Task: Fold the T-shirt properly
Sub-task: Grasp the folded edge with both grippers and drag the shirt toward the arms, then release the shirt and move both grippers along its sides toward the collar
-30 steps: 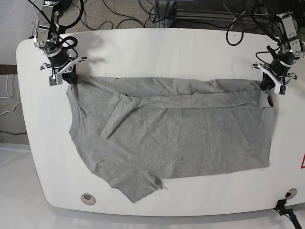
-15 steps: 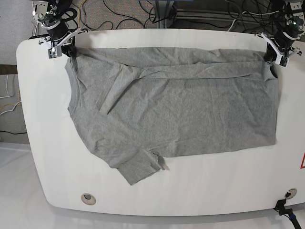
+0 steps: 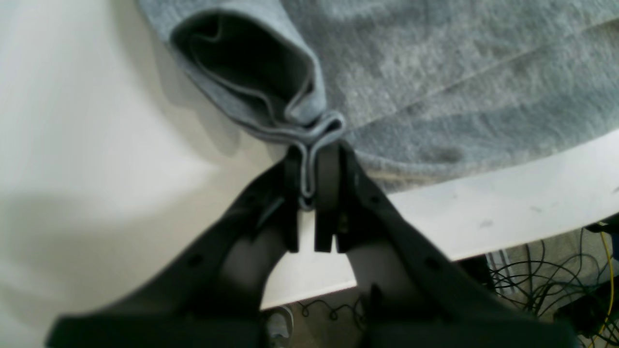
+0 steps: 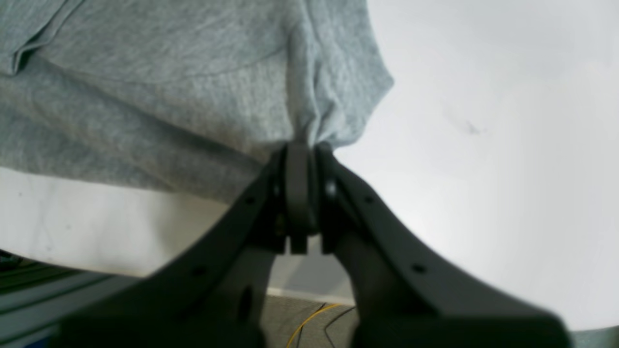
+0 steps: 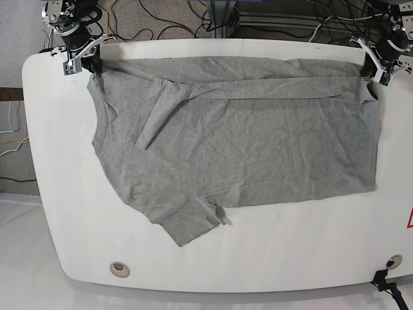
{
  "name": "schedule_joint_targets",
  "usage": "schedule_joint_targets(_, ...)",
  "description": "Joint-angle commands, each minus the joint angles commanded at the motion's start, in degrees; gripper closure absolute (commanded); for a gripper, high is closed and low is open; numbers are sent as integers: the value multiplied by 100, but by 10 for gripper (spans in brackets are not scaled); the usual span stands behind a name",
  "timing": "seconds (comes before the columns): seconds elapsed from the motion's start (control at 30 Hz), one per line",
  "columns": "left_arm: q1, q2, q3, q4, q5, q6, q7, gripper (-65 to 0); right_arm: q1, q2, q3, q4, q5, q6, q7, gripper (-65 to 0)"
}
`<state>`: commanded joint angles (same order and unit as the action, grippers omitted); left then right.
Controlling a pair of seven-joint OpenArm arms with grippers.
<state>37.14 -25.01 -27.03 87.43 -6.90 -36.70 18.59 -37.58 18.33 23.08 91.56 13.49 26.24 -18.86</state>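
The grey T-shirt [image 5: 245, 135] lies spread on the white table [image 5: 290, 258], its plain side up and its far edge stretched taut along the table's back. One sleeve [image 5: 193, 226] sticks out toward the front, and the other is folded over onto the body. My right gripper [image 5: 89, 64] is at the shirt's far left corner, shut on a bunch of fabric [image 4: 309, 130]. At the far right corner my left gripper [image 5: 372, 74] is shut on the doubled hem [image 3: 309, 140]; the wrist view shows the cloth pinched between the pads. No lettering shows.
Cables [image 5: 174, 19] and frame parts lie beyond the table's back edge, close behind both grippers. Round grommets sit near the front edge at the left [image 5: 119, 268] and right [image 5: 393, 261]. A red mark [image 5: 409, 219] is at the right edge.
Both grippers have moved toward the table's back edge, still holding the shirt's corners. The whole shirt slid back with them and its far edge pulled straighter.
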Motion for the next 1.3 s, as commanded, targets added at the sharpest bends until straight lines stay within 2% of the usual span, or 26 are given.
schedule_joint_targets(0.43,-369,185,114,9,-9,9,88,0,255,-53,-167,97,0,-53,0,0)
schedule_joint_targets(0.47,-413,185,123,18,-9,9,114,-8,255,-123,-158,132,-18,-53,0,-21)
schedule_joint_targets(0.53,-431,185,132,18,0,18,123,-140,229,-141,-141,246,-44,-53,0,-99)
schedule_joint_targets(0.6,-431,176,141,18,9,26,158,-215,149,-141,-141,325,-53,-53,0,-165)
schedule_joint_targets(0.7,-431,149,141,26,229,9,378,-222,88,-132,-141,404,-53,-53,0,-244)
schedule_joint_targets(0.77,-422,149,123,132,316,0,387,-223,53,-132,-141,519,-53,-53,0,-270)
schedule_joint_targets(0.9,-413,79,9,413,299,0,387,-272,53,-132,-132,976,-53,-53,-378,-277)
schedule_joint_targets(1.13,-431,79,-220,1073,290,-9,387,-276,246,-123,185,1565,-53,-18,-721,-277)
schedule_joint_targets(1.3,-457,88,-545,1714,281,-9,387,-276,501,97,185,1670,-9,-9,-1020,-277)
